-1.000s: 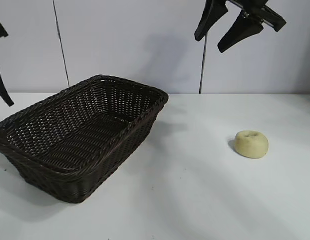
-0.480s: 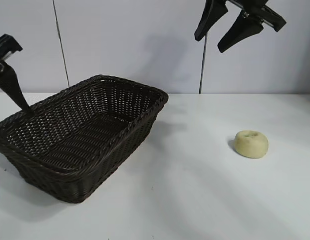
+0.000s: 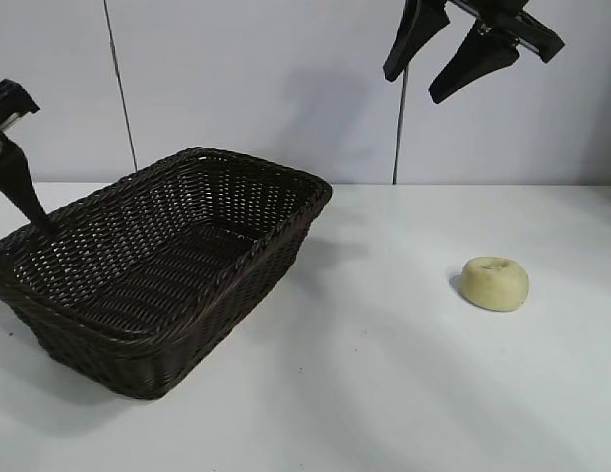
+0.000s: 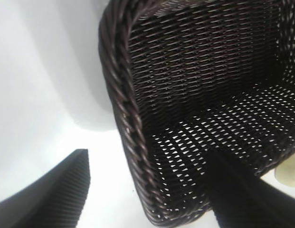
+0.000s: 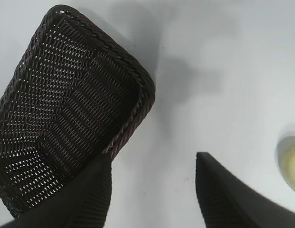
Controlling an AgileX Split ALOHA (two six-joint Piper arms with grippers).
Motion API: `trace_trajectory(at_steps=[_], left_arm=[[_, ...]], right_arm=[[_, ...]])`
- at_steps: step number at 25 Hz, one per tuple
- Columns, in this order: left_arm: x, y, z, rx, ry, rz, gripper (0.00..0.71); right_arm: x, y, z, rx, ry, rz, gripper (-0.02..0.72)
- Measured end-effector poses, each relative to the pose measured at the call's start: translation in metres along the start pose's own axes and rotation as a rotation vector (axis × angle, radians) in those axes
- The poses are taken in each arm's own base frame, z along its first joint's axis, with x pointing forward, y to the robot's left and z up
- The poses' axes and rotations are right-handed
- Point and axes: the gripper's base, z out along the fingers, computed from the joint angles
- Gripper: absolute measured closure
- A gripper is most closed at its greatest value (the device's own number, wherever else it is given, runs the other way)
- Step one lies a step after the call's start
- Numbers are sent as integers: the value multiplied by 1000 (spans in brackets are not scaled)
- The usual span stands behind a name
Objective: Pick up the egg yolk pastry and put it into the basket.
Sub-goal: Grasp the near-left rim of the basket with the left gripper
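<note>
The egg yolk pastry [image 3: 495, 283], a pale yellow dimpled bun, lies alone on the white table to the right of the basket [image 3: 316, 189]; it also shows at the edge of the right wrist view [image 5: 291, 164]. The dark woven basket stands at the left and nothing shows inside it. My right gripper [image 3: 413, 87] hangs open high above the table, up and left of the pastry, with nothing between its fingers [image 5: 153, 156]. My left gripper [image 4: 147, 156] is open over the basket's left end, straddling the braided rim [image 4: 121, 95] without holding it.
A white table [image 3: 384, 393] carries both things, with bare surface between the basket and the pastry and in front of them. A pale wall with two vertical seams [image 3: 120, 88] stands behind.
The left gripper came in from the left edge toward the basket's end, then drew back a little. The right gripper, the pastry and the basket have not moved.
</note>
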Motion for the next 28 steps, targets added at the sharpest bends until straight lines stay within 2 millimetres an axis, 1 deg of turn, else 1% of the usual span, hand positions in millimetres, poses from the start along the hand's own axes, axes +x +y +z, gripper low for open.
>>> trace_trajectory(at_steps=[3,5,11,16,20,23,25,28], left_arm=[[0,3,3,1,-9,-5,212],[-1,4,9,-18,0,-11,212],[-4,9,43,-87,47,-45,212],[-6,11,66,-87,70,-71,212],[-6,13,78,-95,86,-73,212],[-7,13,79,-93,85,-70,214],[-7,13,79,-89,80,-71,244],[-7,12,79,-83,82,-85,361]], right_arm=[[0,0,0,0,0,0,311],[0,0,0,0,0,0,311],[0,0,0,0,0,0,311],[0,0,0,1,0,-1,311],[0,0,0,3,0,-2,311],[0,0,0,4,0,-3,311],[0,0,0,5,0,-3,311],[0,0,0,5,0,-3,311]])
